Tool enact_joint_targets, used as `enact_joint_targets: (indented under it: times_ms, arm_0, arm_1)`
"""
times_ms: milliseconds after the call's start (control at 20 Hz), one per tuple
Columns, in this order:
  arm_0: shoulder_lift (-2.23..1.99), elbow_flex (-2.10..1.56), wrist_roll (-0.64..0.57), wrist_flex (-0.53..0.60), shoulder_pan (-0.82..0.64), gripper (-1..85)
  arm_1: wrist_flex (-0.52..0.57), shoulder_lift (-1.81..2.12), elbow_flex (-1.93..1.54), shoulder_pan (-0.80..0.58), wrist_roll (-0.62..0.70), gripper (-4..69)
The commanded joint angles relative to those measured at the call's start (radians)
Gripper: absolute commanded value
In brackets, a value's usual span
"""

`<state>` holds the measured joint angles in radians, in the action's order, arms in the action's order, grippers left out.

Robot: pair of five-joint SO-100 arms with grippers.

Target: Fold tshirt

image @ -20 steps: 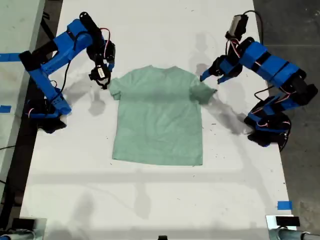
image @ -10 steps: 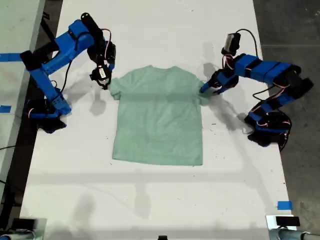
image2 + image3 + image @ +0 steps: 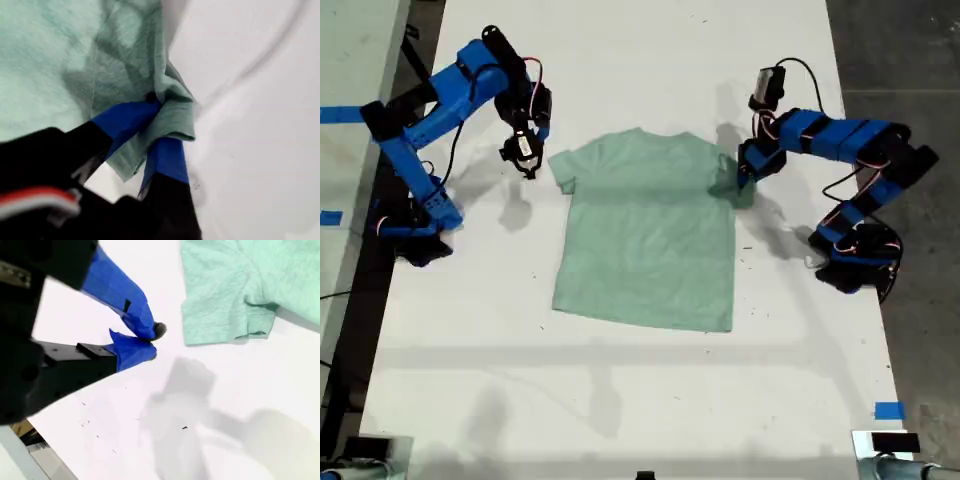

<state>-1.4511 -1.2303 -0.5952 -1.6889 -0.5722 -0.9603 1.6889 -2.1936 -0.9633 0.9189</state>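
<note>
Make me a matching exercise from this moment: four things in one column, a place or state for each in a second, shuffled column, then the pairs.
Things
1. my first gripper
2. my second gripper
3. tshirt
4. blue tape strip

Places or states
A. lying on the white table, spread mostly flat
B. shut on a sleeve
C. stuck near the exterior view's lower right corner
D. holding nothing, over bare table beside the other sleeve

Pairs: 1-B, 2-D, 3-A, 4-C
</note>
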Motion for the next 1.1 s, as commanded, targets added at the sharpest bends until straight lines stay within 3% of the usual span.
enact_joint_targets:
  times_ms: [0, 150, 400, 500, 700, 1050]
  arm_0:
    - [-0.005, 0.055, -0.009, 0.005, -0.005, 0.0]
    - [-0.005, 0.055, -0.008, 0.006, 0.0, 0.0]
    - [-0.003, 0.052, -0.009, 0.008, 0.005, 0.0]
    - [-0.003, 0.052, -0.009, 0.011, 0.006, 0.0]
    - [-0.003, 0.054, -0.008, 0.015, 0.014, 0.0]
    - [-0.002, 0.054, -0.003, 0.018, 0.028, 0.0]
  arm_1:
    - [-0.055, 0.038, 0.035, 0.005, -0.002, -2.1]
    - [-0.167, 0.135, 0.091, 0.034, -0.048, -2.2]
    - [-0.485, 0.169, 0.465, 0.17, -0.206, -2.2]
    - [-0.535, 0.097, 0.627, 0.245, -0.267, -2.2]
    - [-0.517, -0.155, 0.943, 0.387, -0.374, -2.2]
    - [-0.239, -0.572, 1.157, 0.466, -0.465, -2.2]
